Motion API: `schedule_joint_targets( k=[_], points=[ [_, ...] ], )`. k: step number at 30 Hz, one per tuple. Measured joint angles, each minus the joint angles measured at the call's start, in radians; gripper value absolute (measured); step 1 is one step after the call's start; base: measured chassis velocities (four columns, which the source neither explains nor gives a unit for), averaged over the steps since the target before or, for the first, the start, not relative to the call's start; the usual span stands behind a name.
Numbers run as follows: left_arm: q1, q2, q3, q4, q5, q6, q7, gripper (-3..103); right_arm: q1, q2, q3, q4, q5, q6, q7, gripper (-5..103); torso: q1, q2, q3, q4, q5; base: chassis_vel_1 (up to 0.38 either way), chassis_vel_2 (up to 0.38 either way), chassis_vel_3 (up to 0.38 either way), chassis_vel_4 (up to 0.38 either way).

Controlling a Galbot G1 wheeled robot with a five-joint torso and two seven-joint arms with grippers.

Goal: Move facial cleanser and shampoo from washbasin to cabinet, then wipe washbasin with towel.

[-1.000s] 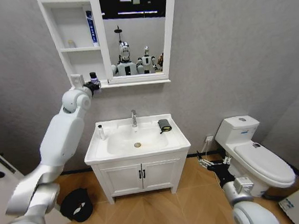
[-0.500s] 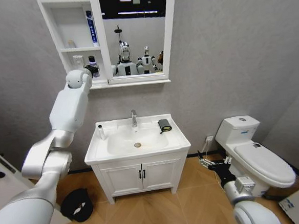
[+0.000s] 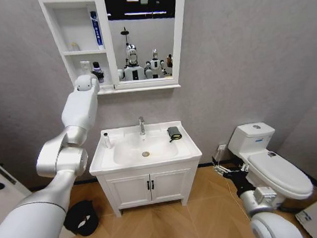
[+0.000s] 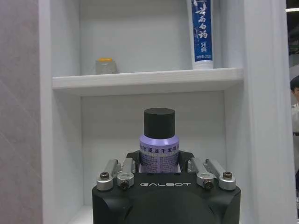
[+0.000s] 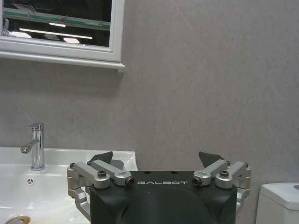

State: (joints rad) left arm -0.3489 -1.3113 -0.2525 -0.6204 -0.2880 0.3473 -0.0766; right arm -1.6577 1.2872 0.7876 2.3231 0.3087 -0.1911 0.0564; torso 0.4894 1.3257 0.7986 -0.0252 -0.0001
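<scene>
My left gripper (image 3: pixel 95 74) is raised into the lowest compartment of the white cabinet (image 3: pixel 53 36). It is shut on a lavender bottle with a black cap (image 3: pixel 97 69); I cannot tell whether this is the shampoo or the facial cleanser. In the left wrist view the bottle (image 4: pixel 159 140) stands upright between the fingers of that gripper (image 4: pixel 159 161), and its base is hidden. A small white bottle (image 3: pixel 106 139) stands on the washbasin (image 3: pixel 189 147) at its left rim. The dark towel (image 3: pixel 174 132) lies on the right rim. My right gripper (image 3: pixel 233 175) hangs low by the toilet, open (image 5: pixel 158 159).
A blue-and-white tube (image 3: pixel 95 29) and a small jar (image 3: pixel 75 46) stand in the cabinet's middle compartment. The mirror (image 3: pixel 144 33) joins the cabinet's right side. The chrome tap (image 3: pixel 141 124) stands behind the bowl. A toilet (image 3: pixel 273 168) is at the right; a dark object (image 3: pixel 81 217) lies on the floor at the left.
My left arm has lifted the lavender bottle from the ledge's front edge up and into the lowest cabinet compartment. The right arm has barely moved.
</scene>
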Motion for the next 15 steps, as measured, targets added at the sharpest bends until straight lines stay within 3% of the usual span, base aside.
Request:
schedule_joint_targets(
  k=[4,8,15],
  points=[
    [0.011,0.014,0.001,-0.029,-0.005,0.011,-0.004,43,0.010,-0.005,-0.001,0.006,0.015,-0.004,0.013,100,0.000,0.000,0.000,-0.0002,0.0000,0.000,0.000,0.000,0.000],
    [0.099,0.094,0.007,-0.228,-0.052,0.107,-0.041,43,0.027,-0.018,0.020,0.027,0.060,-0.035,0.039,100,0.000,0.000,0.000,-0.0001,-0.0003,0.000,0.000,0.000,0.000],
    [0.127,0.127,0.024,-0.297,-0.098,0.149,-0.063,43,0.025,-0.015,0.025,0.028,0.053,-0.041,0.038,100,0.000,0.000,0.000,-0.0004,0.0001,0.000,0.000,0.000,0.000]
  ],
)
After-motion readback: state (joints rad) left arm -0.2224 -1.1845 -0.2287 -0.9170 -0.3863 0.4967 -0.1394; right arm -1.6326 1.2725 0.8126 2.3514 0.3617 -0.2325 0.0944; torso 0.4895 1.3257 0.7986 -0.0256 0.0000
